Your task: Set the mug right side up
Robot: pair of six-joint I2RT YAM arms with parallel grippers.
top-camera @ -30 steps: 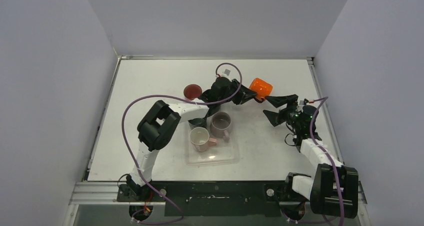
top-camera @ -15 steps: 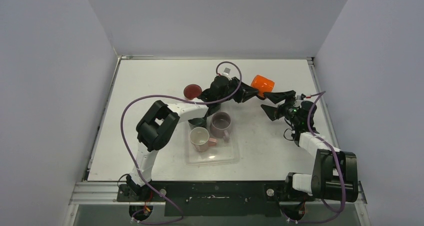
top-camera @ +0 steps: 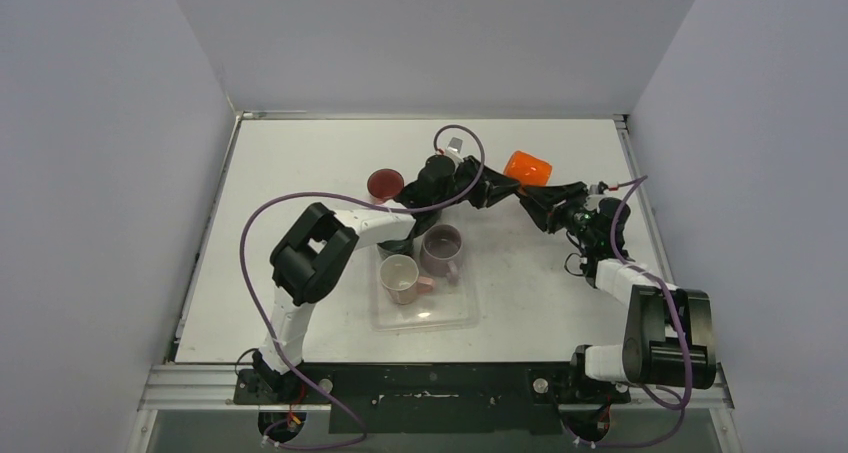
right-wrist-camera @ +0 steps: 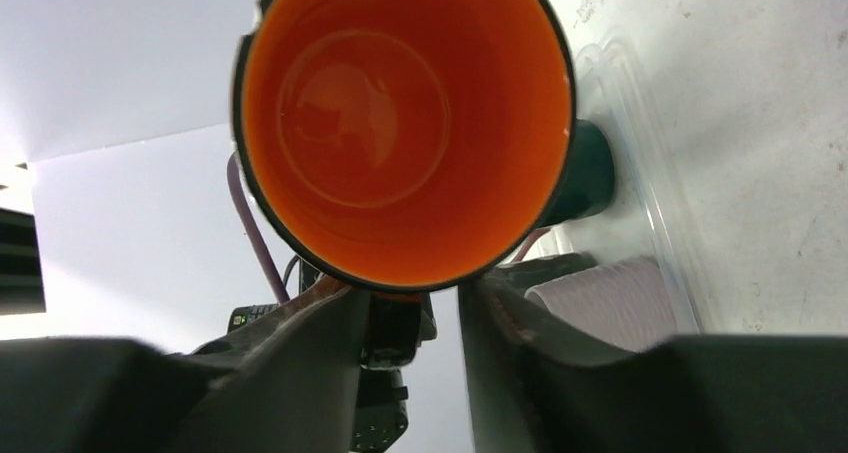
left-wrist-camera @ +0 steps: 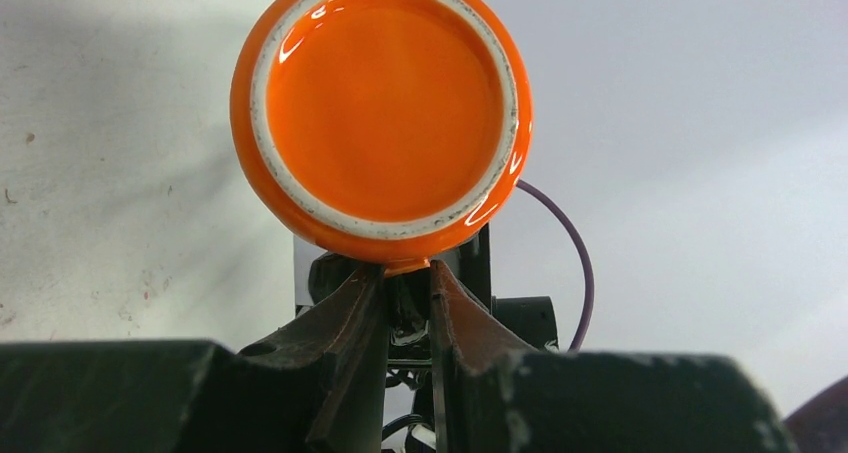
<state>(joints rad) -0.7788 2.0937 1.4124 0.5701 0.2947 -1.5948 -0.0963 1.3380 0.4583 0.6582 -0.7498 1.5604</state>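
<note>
Left gripper: jaws narrow, pinched on a small orange tab under the foot ring of the orange mug. The tab looks like the handle seen edge-on. The left arm reaches across the table to the far centre.

Table scan, left to right, top view:
- Dark red dish sits at the far end of the tray, just left of the left wrist.
- Dark green cup is at the tray's left side, mostly hidden under the left forearm from above. Upright or inverted: cannot tell.
- Clear tray is at centre. A pale pink mug stands mouth-up in it, handle to the right. A mauve mug stands mouth-up just behind and to the right of it.
- The orange mug is right of centre, toward the far edge, between the two grippers. It lies on its side, with its glazed base facing the left wrist camera and its open mouth facing the right wrist camera. The interior is orange. Whether it is clear of the table: cannot tell.
- Right gripper: jaws parted by a moderate gap, fingertips just below the mug's rim on the handle side. The left gripper's dark fingers show through the gap. Contact with the mug: cannot tell.
</note>
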